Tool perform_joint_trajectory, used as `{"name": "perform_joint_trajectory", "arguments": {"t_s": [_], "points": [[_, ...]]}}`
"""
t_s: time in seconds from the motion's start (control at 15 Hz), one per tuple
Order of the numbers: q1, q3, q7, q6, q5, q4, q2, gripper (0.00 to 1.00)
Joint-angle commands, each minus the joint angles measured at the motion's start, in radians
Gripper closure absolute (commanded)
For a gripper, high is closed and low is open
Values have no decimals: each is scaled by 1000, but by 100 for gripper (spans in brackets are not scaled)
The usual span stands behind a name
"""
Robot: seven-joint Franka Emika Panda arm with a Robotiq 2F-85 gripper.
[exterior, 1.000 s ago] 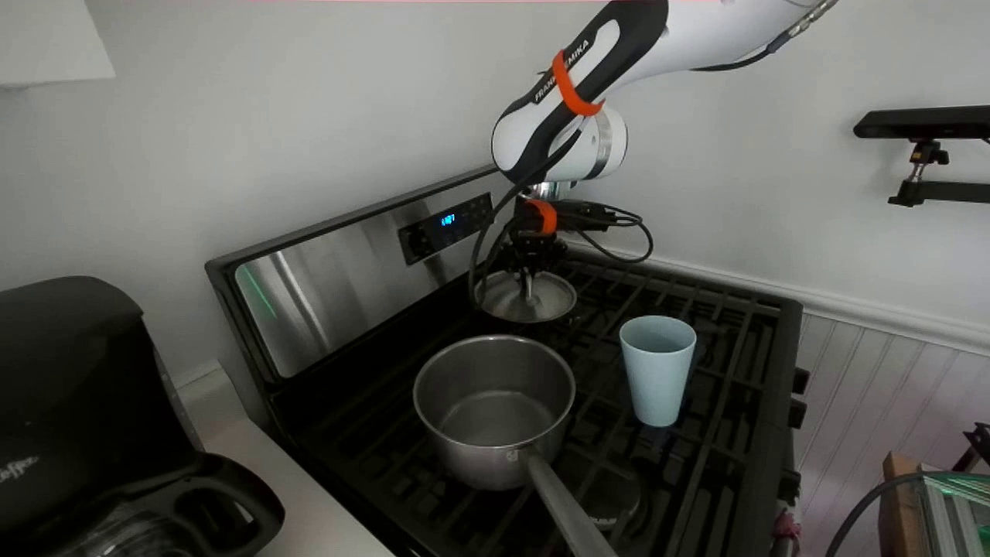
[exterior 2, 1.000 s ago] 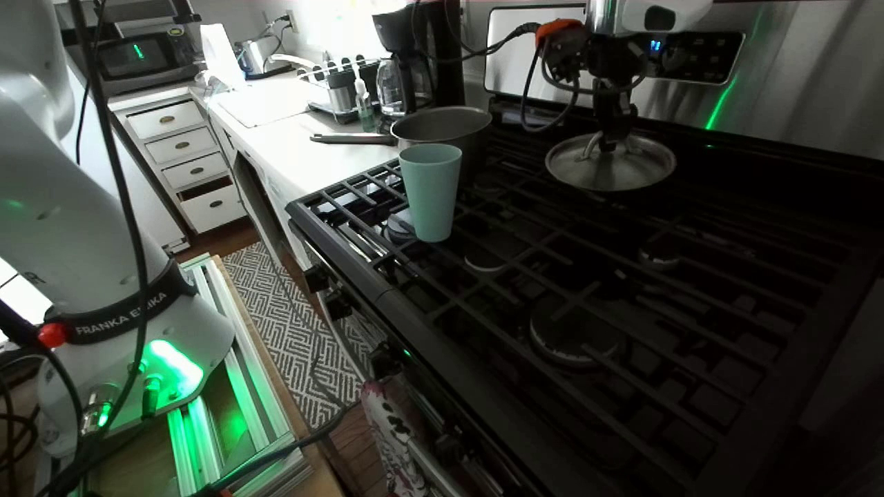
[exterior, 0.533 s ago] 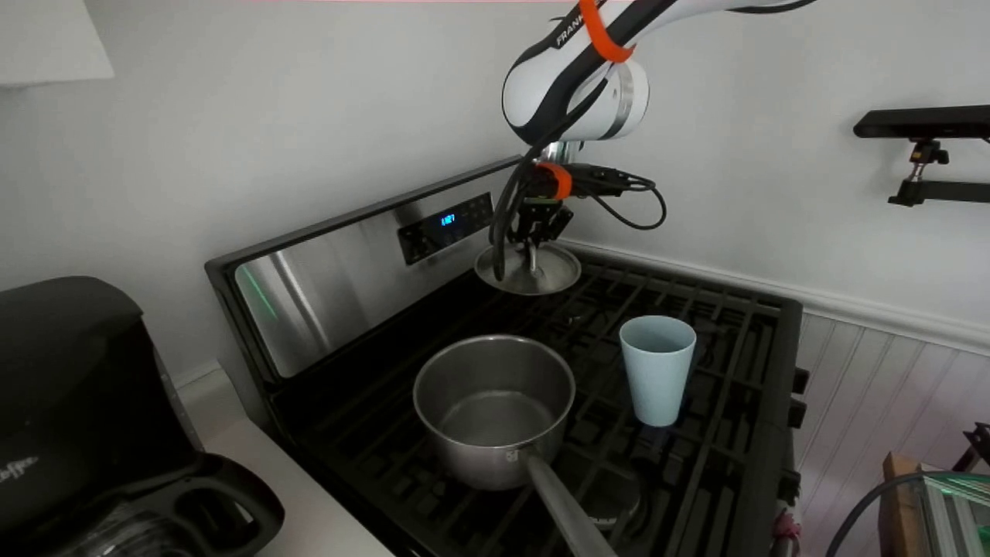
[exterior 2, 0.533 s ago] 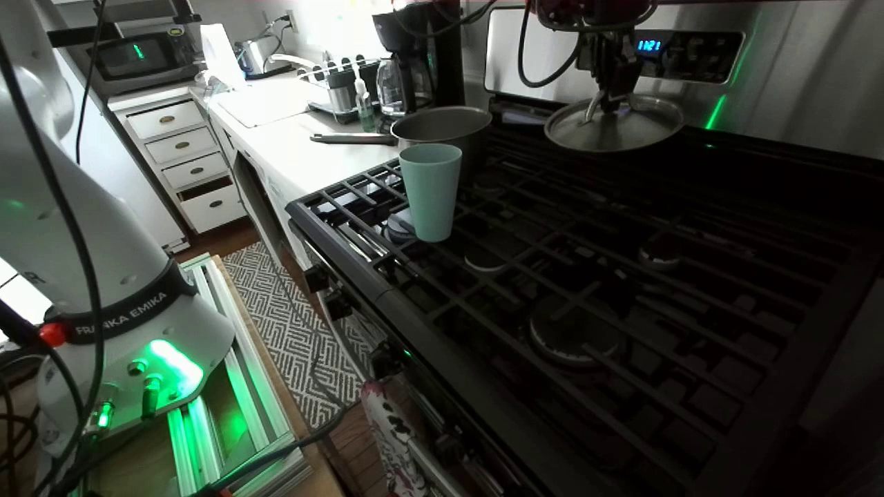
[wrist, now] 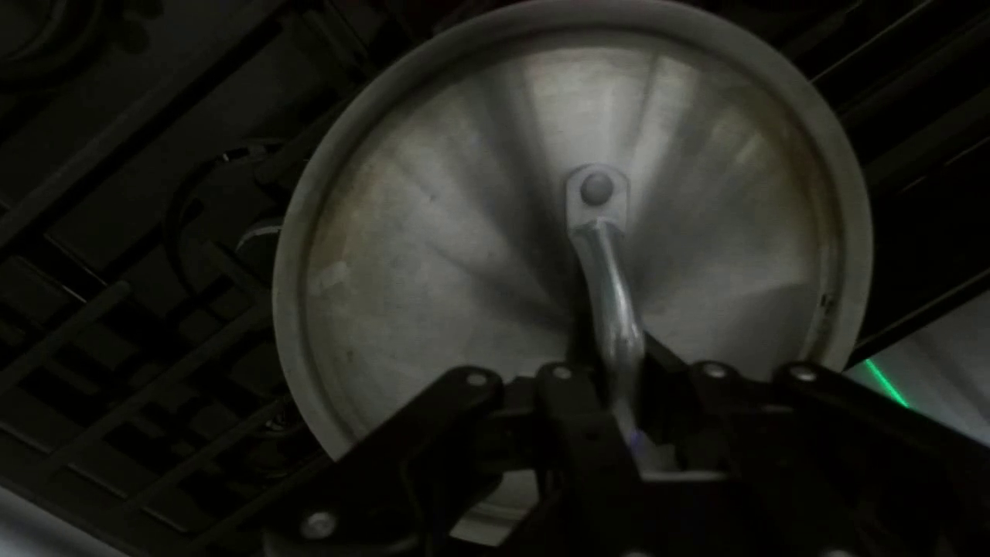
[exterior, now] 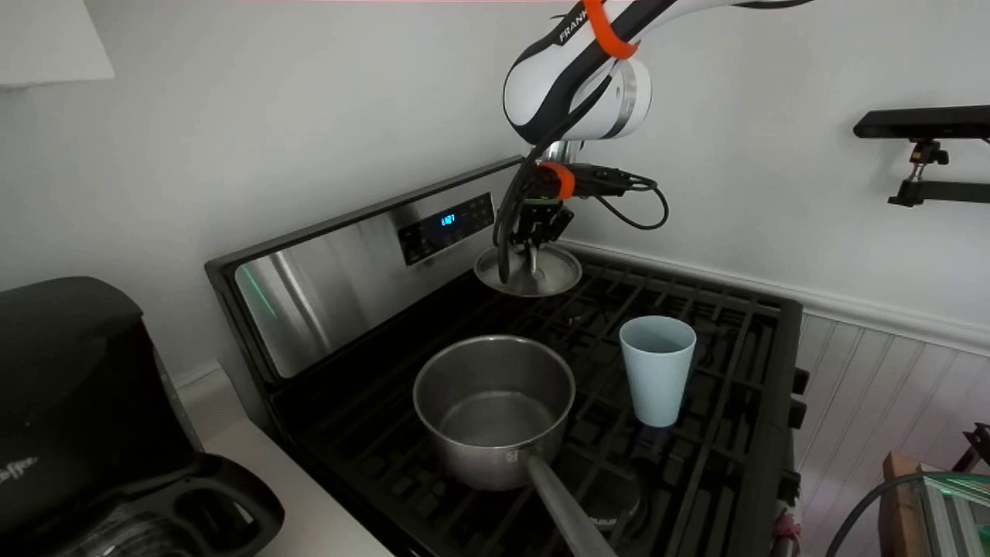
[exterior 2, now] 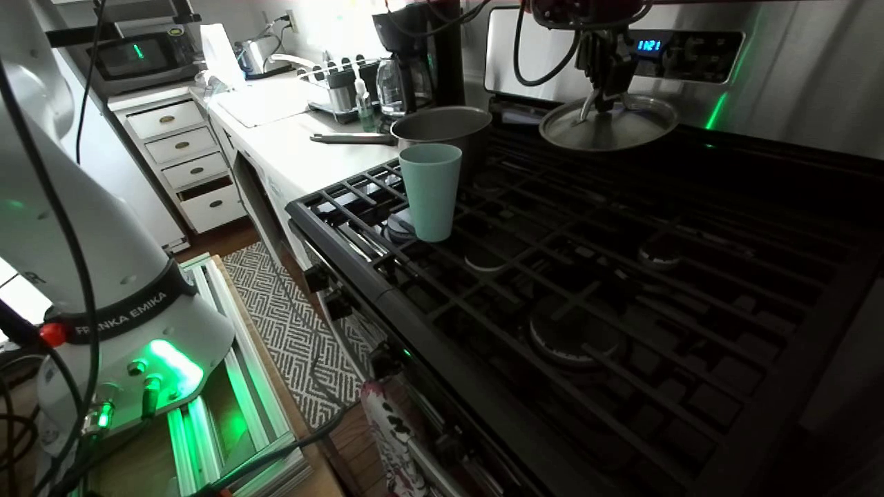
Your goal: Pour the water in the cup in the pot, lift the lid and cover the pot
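The lid hangs over the back part of the stove, its loop handle clamped between the fingers. From them the pot lies lower and toward the coffee maker, uncovered, its long handle pointing away from the lid, so the carry should probably run that way. The cup stands upright, apart from the pot. The wrist view shows the grip but no pot; an exterior view looks into the pot, though in this light I cannot tell whether it holds water.
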Motion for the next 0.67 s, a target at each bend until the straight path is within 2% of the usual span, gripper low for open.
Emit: {"name": "perform_joint_trajectory", "arguments": {"t_s": [0.0, 0.6], "points": [[10, 18, -55, 19, -26, -98, -107, 98], [46, 53, -143, 62, -67, -302, -321, 98]]}}
